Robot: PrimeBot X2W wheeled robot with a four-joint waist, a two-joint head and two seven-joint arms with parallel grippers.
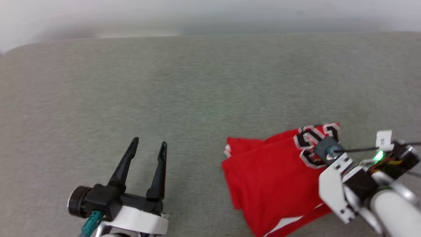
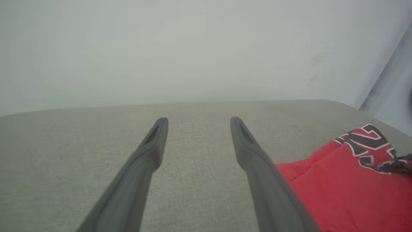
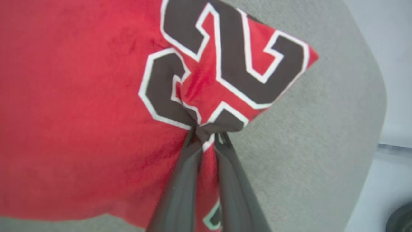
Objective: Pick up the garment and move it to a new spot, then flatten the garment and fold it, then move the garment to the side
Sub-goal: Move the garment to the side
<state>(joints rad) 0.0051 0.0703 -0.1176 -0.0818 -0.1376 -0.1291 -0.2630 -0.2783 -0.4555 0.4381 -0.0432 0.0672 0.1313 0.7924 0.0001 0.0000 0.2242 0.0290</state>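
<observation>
The garment (image 1: 273,174), a red jersey shirt with black-and-white lettering, lies folded into a compact bundle at the lower right of the grey surface. My right gripper (image 3: 207,137) is shut on the garment (image 3: 80,106), pinching its cloth beside the lettering. In the head view that arm's pale wrist (image 1: 342,184) covers the garment's right edge and hides the fingers. My left gripper (image 1: 148,144) hovers open over bare surface to the garment's left, nothing between its fingers (image 2: 154,138). The left wrist view has the garment (image 2: 347,180) at its lower right.
A wide grey fabric-covered surface (image 1: 184,92) stretches ahead and to the left, its far edge meeting a pale wall (image 1: 210,16). Its rounded right corner (image 3: 360,96) lies close to the garment.
</observation>
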